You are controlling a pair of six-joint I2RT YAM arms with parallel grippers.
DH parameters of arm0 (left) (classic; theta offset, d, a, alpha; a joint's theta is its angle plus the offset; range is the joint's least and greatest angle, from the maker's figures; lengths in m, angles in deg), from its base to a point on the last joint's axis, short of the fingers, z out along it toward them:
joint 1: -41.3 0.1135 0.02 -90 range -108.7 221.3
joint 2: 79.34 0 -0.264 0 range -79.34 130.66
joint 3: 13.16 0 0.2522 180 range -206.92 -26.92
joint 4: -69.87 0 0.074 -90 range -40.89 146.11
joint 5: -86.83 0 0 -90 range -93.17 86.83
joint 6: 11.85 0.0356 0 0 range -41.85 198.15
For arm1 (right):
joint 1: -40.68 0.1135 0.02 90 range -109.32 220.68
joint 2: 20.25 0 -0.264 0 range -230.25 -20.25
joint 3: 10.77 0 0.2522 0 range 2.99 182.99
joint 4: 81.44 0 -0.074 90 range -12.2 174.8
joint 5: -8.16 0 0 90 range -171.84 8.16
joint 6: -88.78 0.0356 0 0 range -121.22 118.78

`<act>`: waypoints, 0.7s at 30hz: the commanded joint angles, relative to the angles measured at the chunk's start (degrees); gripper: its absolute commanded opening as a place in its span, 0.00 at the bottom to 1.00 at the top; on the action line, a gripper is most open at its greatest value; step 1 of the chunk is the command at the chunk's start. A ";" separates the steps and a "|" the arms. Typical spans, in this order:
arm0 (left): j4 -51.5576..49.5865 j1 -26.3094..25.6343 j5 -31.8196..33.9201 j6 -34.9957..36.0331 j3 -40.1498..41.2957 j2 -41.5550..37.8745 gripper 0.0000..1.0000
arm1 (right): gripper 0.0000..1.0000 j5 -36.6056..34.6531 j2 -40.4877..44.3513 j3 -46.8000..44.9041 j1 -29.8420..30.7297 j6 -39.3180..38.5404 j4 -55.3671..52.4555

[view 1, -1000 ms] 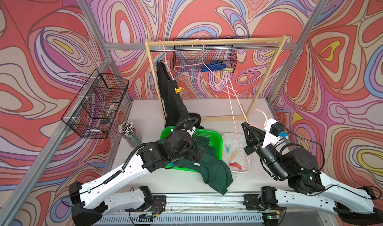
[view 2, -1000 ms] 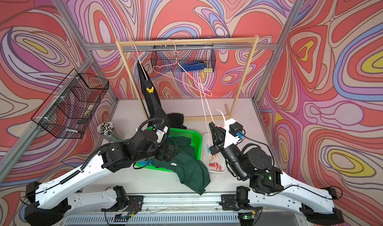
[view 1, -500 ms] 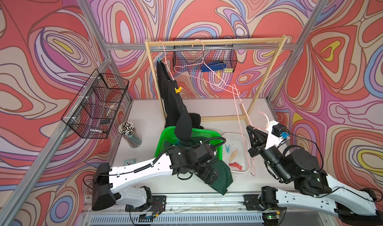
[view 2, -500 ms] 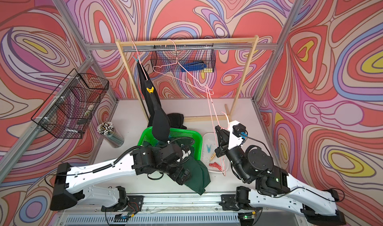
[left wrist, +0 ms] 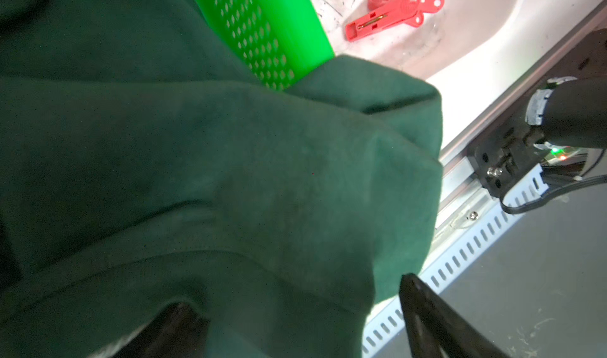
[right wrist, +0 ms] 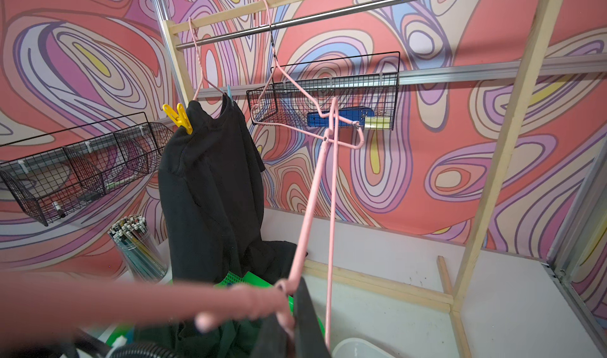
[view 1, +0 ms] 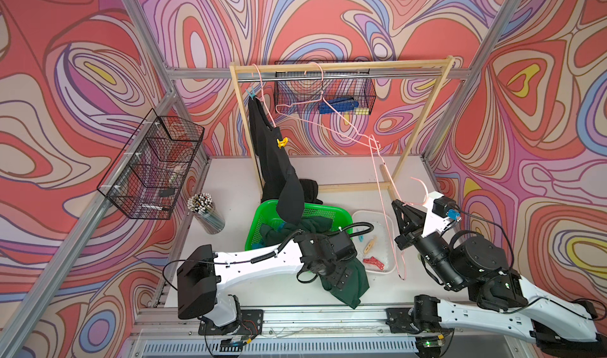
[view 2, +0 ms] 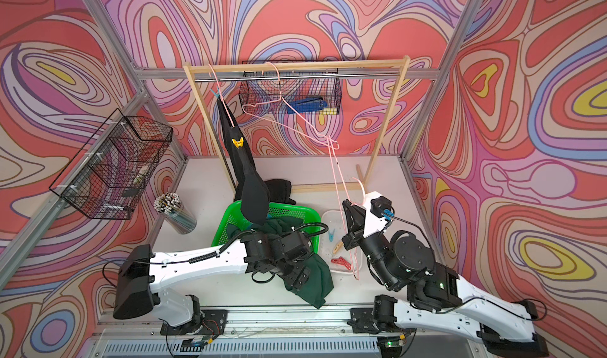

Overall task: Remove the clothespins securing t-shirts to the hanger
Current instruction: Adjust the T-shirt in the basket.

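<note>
The jaws of the left gripper (left wrist: pixel 292 294) are seen wide apart, with the dark green shirt (left wrist: pixel 230 159) between them. The pink hanger (right wrist: pixel 213 302) is clamped in the closed right gripper (view 1: pixel 398 205).

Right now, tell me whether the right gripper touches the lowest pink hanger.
Touching. The right wrist view shows the right gripper shut on the lowest pink hanger, wire between its fingers.

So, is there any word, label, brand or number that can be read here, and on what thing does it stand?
None can be read. The blue box in the wire basket shows no legible print; the red clothespins look plain.
</note>
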 commanded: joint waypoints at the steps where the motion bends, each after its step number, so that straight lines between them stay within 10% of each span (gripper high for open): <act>1: -3.22 -0.16 5.13 -1.43 -2.76 1.42 0.75 | 0.00 0.03 0.75 0.02 -0.08 0.72 -0.57; 12: -4.03 -0.15 11.27 -1.08 -5.75 3.06 0.00 | 0.00 0.90 1.33 -0.35 -0.08 0.81 -0.65; 21: -15.50 4.26 21.79 1.62 -15.20 -0.30 0.00 | 0.00 1.13 1.44 -0.53 -0.09 1.48 -1.33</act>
